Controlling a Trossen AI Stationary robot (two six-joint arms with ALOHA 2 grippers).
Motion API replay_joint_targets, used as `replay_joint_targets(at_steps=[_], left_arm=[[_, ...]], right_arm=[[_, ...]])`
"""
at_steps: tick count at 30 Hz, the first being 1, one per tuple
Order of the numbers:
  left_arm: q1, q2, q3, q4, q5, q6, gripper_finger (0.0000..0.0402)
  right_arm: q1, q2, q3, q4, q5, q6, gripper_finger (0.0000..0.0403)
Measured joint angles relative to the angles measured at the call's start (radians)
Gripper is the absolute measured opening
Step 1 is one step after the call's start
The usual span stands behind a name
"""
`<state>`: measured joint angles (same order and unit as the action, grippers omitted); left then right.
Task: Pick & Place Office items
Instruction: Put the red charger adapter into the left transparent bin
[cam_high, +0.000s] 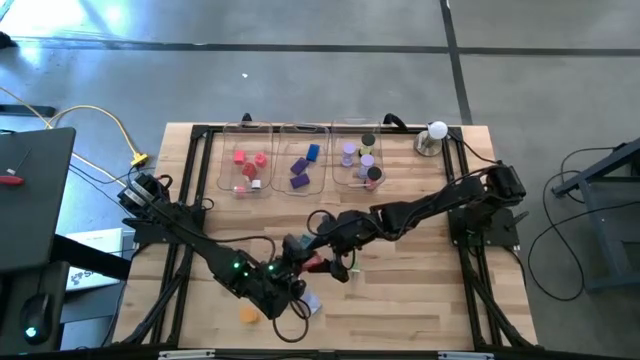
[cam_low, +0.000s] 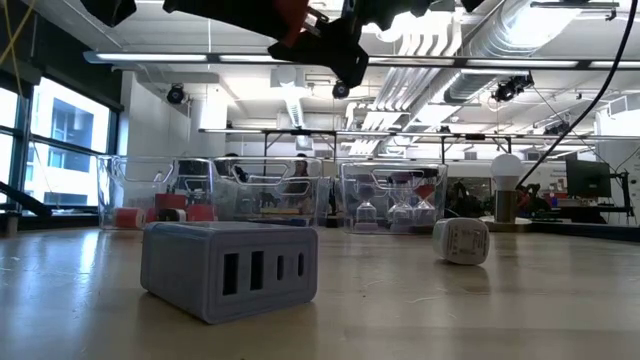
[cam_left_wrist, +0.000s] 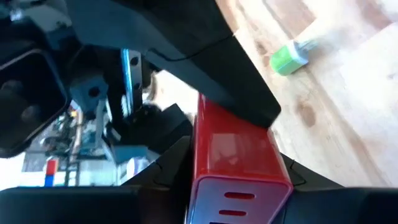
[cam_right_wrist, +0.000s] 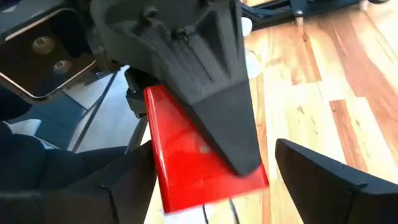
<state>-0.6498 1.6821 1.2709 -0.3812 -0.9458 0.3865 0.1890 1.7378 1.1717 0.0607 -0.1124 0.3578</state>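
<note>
A red block (cam_left_wrist: 236, 155) with slots in one end face hangs high over the table's near middle (cam_high: 312, 265), between my two grippers. My left gripper (cam_high: 292, 272) reaches in from the left and is shut on it. From the right, my right gripper (cam_right_wrist: 211, 186) stands open around the same block; one of its fingers (cam_right_wrist: 329, 180) is plainly apart from it. In the low view the block (cam_low: 290, 18) and my right gripper show at the top, well above the wood. Other coloured pieces lie in three clear trays (cam_high: 300, 130) at the far side. My left gripper pinches the red block's two long sides (cam_left_wrist: 273, 168) between its two fingers, near the slotted end. The fingers lie along the block, slanting down. The block is lifted clear of the table. My right gripper: whether its other finger (cam_right_wrist: 124, 183) still touches the block's side, I cannot tell.
On the table lie a grey slotted block (cam_low: 230, 270), a white cube (cam_low: 460, 240), an orange piece (cam_high: 248, 313) and a green piece (cam_left_wrist: 289, 57). A white ball on a metal base (cam_high: 437, 135) stands at the far right. Black frame rails (cam_high: 185, 200) run along the sides.
</note>
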Motion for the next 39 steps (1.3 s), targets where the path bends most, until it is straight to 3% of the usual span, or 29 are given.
replay_joint_targets(at_steps=[12, 18, 24, 27, 32, 39], left_arm=[[0.0, -0.004, 0.0, -0.044, -0.122, -0.104, 0.0115], [0.0, -0.01, 0.006, -0.055, -0.32, -0.272, 0.0115], [0.027, -0.045, 0.005, -0.194, -0.327, -0.382, 0.0114], [0.06, -0.099, 0.005, -0.326, -0.272, -0.507, 0.0114], [0.178, -0.218, 0.004, -0.586, -0.079, -0.812, 0.0114], [0.461, -0.341, 0.004, -0.926, 0.179, -1.218, 0.0114]], right_arm=[[0.0, -0.071, 0.0, -0.169, 0.164, 0.049, 0.031], [-0.005, -0.102, -0.006, -0.333, 0.394, 0.089, 0.0311], [0.019, -0.124, -0.006, -0.473, 0.501, 0.161, 0.031], [0.029, -0.126, -0.003, -0.47, 0.524, 0.168, 0.0311], [0.063, -0.126, -0.003, -0.478, 0.54, 0.169, 0.031], [0.086, -0.126, -0.003, -0.47, 0.55, 0.163, 0.0308]])
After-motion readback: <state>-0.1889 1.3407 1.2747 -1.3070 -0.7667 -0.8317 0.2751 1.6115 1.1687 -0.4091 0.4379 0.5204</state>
